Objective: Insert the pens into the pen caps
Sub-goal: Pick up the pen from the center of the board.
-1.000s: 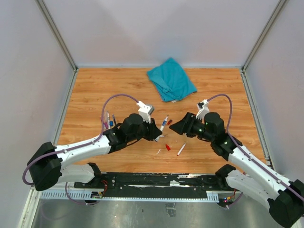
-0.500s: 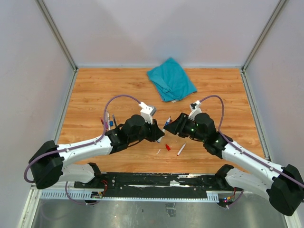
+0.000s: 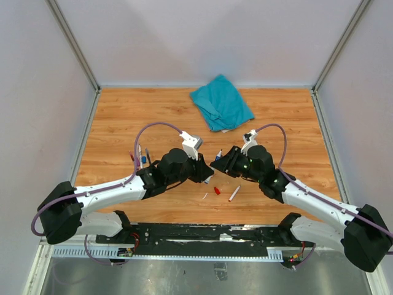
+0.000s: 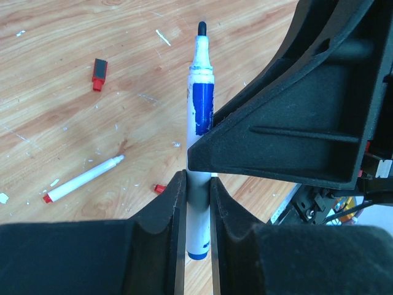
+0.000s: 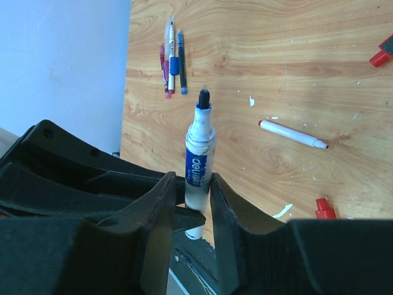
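Pale, evenly lit walls [image 3: 202, 37] enclose the wood-grain bench [image 3: 123, 110]; metal posts [image 3: 72, 43] rise from its far corners.

Lab enclosure; white walls [image 3: 196, 37], aluminium framing [image 3: 72, 43]

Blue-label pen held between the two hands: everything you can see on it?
The blue-labelled pen has a white, plastic-looking barrel with a blue printed label, a blue rear end and a bare dark tip, so it is uncapped. The barrel looks smudged near the tip. It is held above the table, pinched by the left hand and the right hand together.
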You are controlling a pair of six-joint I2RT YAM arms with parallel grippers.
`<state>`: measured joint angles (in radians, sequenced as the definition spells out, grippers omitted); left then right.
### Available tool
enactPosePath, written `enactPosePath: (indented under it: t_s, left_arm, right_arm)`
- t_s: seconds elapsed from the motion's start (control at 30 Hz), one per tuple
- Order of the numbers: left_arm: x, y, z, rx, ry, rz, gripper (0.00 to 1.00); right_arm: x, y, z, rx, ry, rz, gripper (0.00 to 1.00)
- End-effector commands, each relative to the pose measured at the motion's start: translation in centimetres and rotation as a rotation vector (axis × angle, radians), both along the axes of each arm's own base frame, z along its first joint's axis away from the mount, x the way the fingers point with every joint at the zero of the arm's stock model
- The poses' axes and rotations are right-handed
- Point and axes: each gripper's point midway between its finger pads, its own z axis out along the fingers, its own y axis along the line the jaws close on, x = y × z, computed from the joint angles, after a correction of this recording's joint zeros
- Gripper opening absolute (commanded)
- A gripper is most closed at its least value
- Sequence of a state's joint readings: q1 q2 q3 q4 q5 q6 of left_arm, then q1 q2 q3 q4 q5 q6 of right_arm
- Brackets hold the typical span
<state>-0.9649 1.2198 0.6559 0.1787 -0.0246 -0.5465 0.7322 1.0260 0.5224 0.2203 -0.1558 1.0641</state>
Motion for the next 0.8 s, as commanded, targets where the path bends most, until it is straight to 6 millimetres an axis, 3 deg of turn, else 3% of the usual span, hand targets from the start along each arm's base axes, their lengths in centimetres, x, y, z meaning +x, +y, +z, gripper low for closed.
enactPosePath:
  t_s: [0.0, 0.13, 0.3, 0.57, 0.77]
  left_arm:
    - [0.4, -1.0, 2.3, -0.056, -0.055, -0.009, 0.0]
    - [0.5, -0.8, 2.5, -0.057, -0.062, 0.001, 0.01]
    - [0.7, -0.6, 2.4, -0.051, -0.057, 0.023, 0.02]
    - [1.5, 1.3, 1.8, 0.023, -0.047, 0.115, 0.3]
    - [3.3, 4.8, 0.6, 0.196, -0.046, 0.278, 0.38]
  right_arm:
    - [-0.5, 1.0, 0.2, 0.03, 0.002, 0.012, 0.28]
    - [-0.9, 1.5, 0.1, 0.041, 0.011, 0.027, 0.2]
    - [-0.9, 1.6, 0.1, 0.025, 0.0, 0.041, 0.01]
    - [-0.8, -0.5, -0.6, -0.142, -0.063, 0.032, 0.0]
    - [-0.7, -3.0, -0.1, -0.347, -0.144, 0.059, 0.01]
